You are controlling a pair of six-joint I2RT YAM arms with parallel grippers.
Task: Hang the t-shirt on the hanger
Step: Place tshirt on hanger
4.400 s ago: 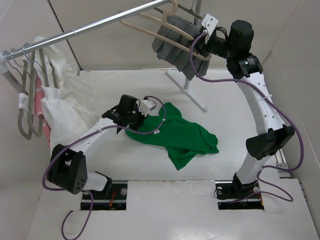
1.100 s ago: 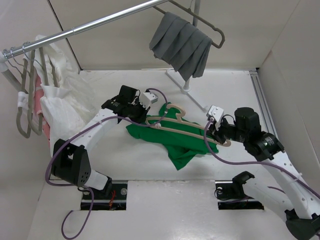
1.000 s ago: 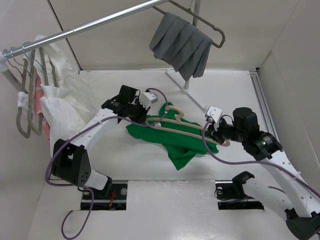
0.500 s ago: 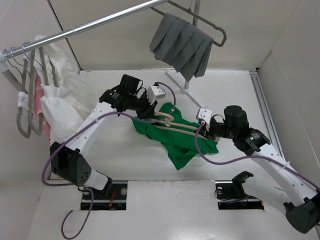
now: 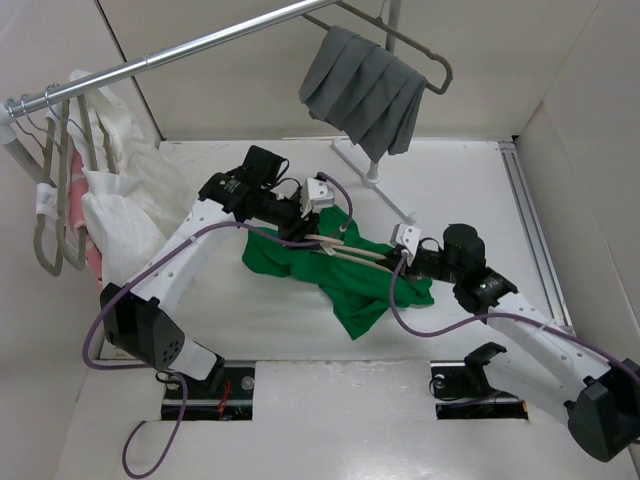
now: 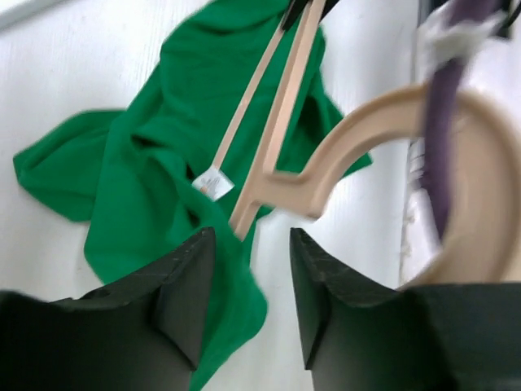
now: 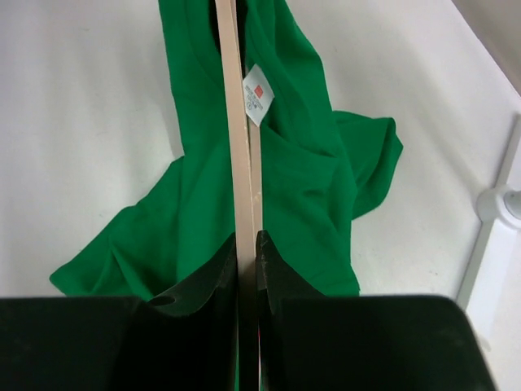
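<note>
The green t-shirt [image 5: 350,285] lies crumpled around the middle of the table [image 5: 250,330], clear of every edge. The tan hanger [image 5: 345,250] is over it, tipped on edge and with one end already inside the cloth. The right tool [image 7: 247,244] is pressed together on one end of the hanger. From its wrist view the bar runs straight away from the fingers, past the white neck label [image 7: 257,94]. The left tool [image 6: 250,244] is partly open and pinches nothing, with its fingers just short of the hanger's neck and the hook looming close on one side.

My worry is that single grip. Held by one end only, the hanger could swivel in the fingers the moment it drags on fabric. No one is holding the collar open, so the hanger's shoulder may plough the shirt into a heap rather than slip further into the neck hole. The hook also sits very close to the left arm's purple cable [image 6: 440,122], and I'd expect a snag there if either arm pulls away carelessly.
</note>
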